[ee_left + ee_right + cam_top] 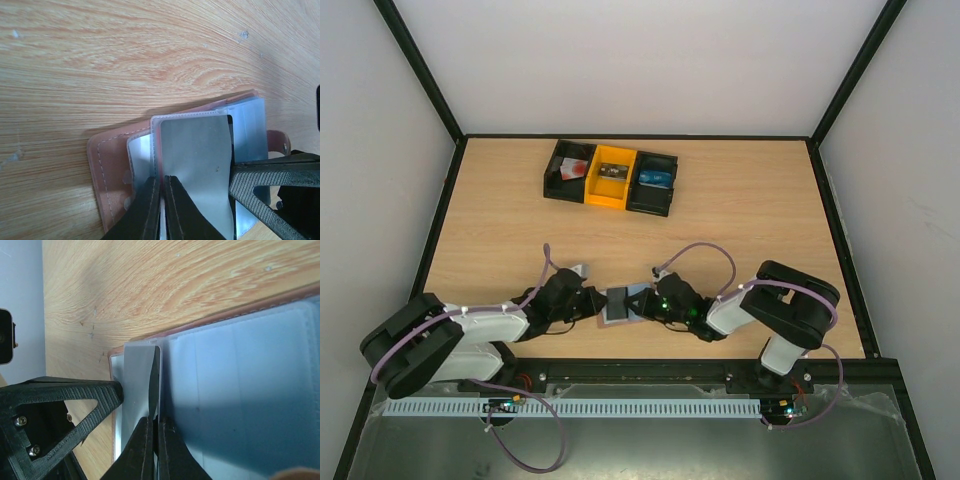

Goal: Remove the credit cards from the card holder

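Observation:
The card holder lies open on the table near the front edge, between both grippers. In the left wrist view its brown rim and grey-blue pockets show. My left gripper is shut on the edge of a raised clear sleeve with a grey insert. My right gripper is shut on the same raised leaf from the other side, beside the blue pockets. No reddish or blue credit card shows clearly in the holder.
Three bins stand at the back: a black one holding a reddish item, an orange one, and a black one holding a blue item. The opposite gripper's finger shows in each wrist view.

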Available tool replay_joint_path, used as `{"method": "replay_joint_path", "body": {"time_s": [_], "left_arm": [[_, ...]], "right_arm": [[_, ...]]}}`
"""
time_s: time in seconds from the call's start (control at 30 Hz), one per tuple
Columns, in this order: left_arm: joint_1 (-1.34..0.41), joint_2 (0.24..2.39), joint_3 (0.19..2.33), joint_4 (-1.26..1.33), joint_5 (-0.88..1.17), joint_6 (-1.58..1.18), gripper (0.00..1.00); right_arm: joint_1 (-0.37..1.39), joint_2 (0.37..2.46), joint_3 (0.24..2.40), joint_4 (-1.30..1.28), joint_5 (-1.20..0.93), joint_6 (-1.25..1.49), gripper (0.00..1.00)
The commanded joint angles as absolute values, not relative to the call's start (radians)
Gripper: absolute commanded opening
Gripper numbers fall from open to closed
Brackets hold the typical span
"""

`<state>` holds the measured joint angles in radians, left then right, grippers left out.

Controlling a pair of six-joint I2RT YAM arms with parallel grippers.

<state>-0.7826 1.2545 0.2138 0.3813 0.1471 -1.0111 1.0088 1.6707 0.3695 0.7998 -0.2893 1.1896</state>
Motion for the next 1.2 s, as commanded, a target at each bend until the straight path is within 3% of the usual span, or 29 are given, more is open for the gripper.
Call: {"method": "replay_joint_path", "body": {"time_s": [0.0, 0.3, 0.47, 0.7, 1.03, 1.17], "left_arm": [[-0.795, 1.280, 0.179, 0.284, 0.129, -1.008, 0.08], [-0.796, 1.269, 0.179, 0.276, 0.121, -1.011, 0.12], [-0.797, 1.278, 0.186, 0.281, 0.125, -0.998, 0.07], [-0.797, 1.289, 0.225, 0.263, 0.135, -0.984, 0.06], [-0.797, 1.283, 0.247, 0.238, 0.126, -0.958, 0.07], [-0.798, 1.273, 0.262, 0.236, 0.134, -0.959, 0.08]], "right_arm": [[1.004, 1.653, 0.332, 0.857, -0.262, 1.193, 0.02], [0.999, 1.631, 0.300, 0.880, -0.257, 1.255, 0.02], [0.999, 1.629, 0.295, 0.875, -0.258, 1.260, 0.06], [0.997, 1.646, 0.288, 0.935, -0.265, 1.299, 0.02], [0.998, 1.504, 0.281, 0.731, -0.164, 1.247, 0.02], [0.997, 1.518, 0.307, 0.729, -0.185, 1.231, 0.15]]}}
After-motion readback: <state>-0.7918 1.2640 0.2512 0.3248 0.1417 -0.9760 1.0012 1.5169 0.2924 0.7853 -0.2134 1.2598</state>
